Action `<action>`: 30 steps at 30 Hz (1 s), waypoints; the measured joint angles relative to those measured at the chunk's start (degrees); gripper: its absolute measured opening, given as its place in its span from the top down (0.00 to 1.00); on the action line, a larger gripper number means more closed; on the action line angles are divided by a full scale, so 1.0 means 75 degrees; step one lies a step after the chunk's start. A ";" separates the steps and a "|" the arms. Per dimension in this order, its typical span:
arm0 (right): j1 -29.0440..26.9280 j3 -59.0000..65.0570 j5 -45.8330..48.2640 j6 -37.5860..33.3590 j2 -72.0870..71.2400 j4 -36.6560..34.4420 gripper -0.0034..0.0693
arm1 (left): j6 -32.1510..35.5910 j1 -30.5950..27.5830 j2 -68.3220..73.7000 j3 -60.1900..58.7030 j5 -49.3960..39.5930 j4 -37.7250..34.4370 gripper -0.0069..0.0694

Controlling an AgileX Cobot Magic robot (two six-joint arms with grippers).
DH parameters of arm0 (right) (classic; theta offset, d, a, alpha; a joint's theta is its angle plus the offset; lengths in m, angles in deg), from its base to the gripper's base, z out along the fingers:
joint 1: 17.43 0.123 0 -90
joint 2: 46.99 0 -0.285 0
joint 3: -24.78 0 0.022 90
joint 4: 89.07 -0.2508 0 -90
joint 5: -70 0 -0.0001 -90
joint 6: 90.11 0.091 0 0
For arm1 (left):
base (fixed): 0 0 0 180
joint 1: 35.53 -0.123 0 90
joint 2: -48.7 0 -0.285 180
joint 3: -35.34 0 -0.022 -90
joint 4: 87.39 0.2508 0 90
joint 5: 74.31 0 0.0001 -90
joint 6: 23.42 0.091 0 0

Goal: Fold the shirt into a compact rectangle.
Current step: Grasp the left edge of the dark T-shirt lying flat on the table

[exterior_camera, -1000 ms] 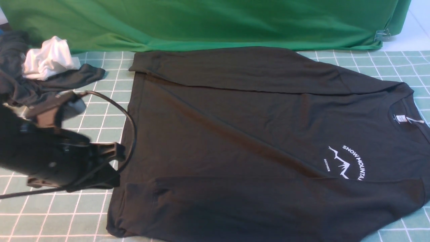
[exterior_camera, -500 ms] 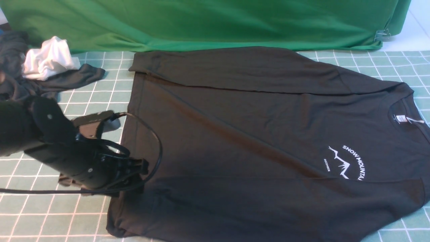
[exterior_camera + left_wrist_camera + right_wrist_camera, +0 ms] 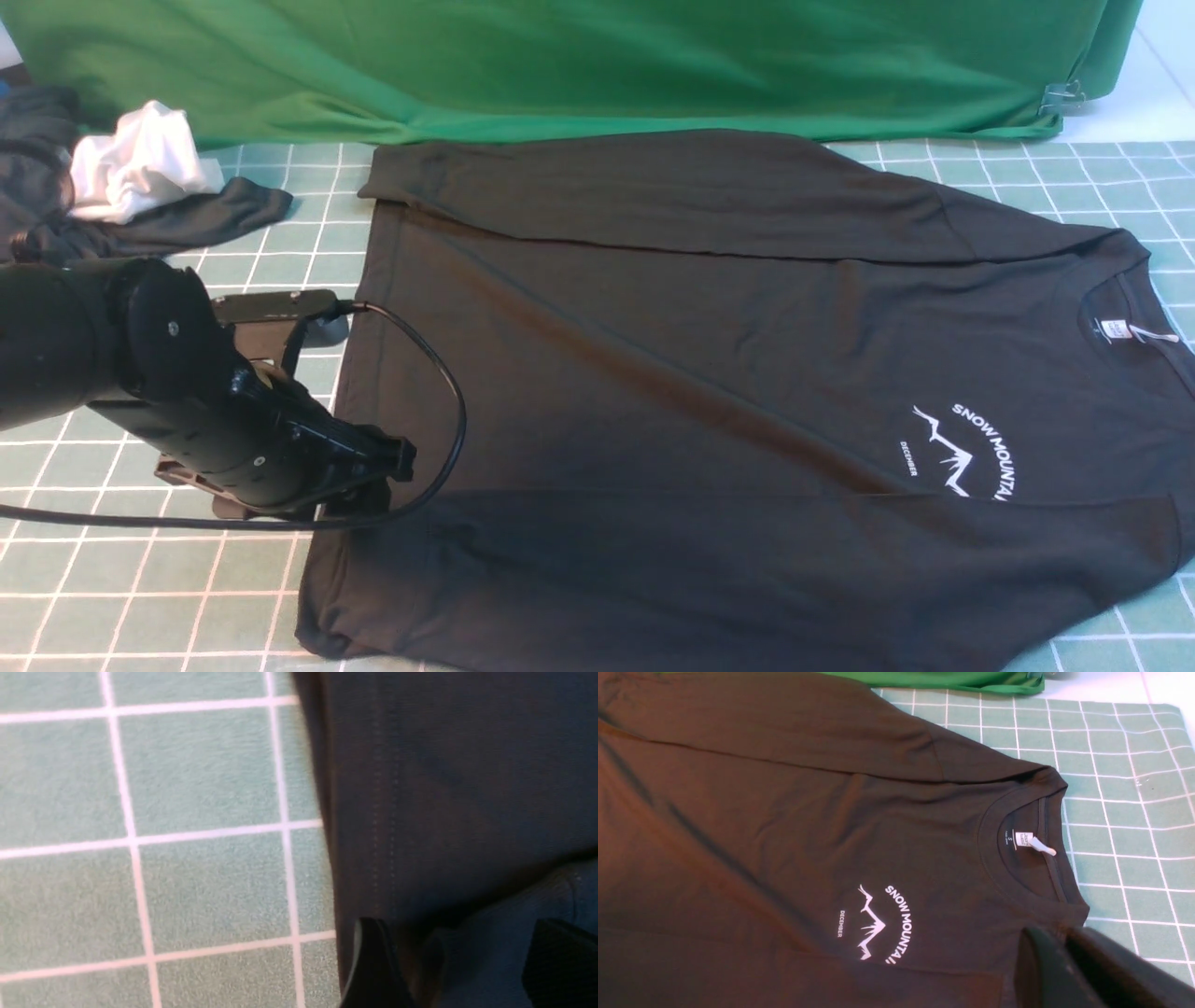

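The black shirt (image 3: 700, 373) lies flat on the green grid mat, collar to the right, both sleeves folded in over the body. Its white "SNOW MOUNTAIN" logo (image 3: 971, 453) and neck label (image 3: 1113, 329) face up. My left gripper (image 3: 373, 471) is low over the hem at the shirt's left edge. In the left wrist view the gripper (image 3: 467, 961) is open, its fingers (image 3: 373, 966) standing either side of the near sleeve's cuff on the shirt (image 3: 444, 788). The right gripper (image 3: 1057, 935) shows only in its wrist view, fingers together, above the near shoulder beside the collar of the shirt (image 3: 784, 835).
A dark grey garment (image 3: 187, 219) with a white cloth (image 3: 140, 163) on it lies at the back left. The green backdrop cloth (image 3: 560, 65) runs along the back, with a metal clip (image 3: 1064, 93) at its right end. The left arm's cable (image 3: 448, 411) loops over the shirt's hem.
My left arm has swung right and come down to the shirt's hem by the near cuff, and its jaws have opened. The shirt has not moved.
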 joint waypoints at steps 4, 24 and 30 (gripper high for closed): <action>0.0000 0.0000 -0.0007 0.0000 0.0000 0.0000 0.84 | -0.0075 0.0000 0.0000 0.0000 -0.0108 -0.0284 0.39; 0.0000 0.0000 -0.0007 0.0000 0.0000 0.0000 0.82 | 0.0131 0.0000 0.0638 -0.0009 -0.0023 -0.0658 0.50; 0.0000 0.0000 -0.0007 0.0000 0.0000 0.0000 0.81 | 0.0400 0.0000 0.0638 -0.0009 -0.0031 -0.0768 0.72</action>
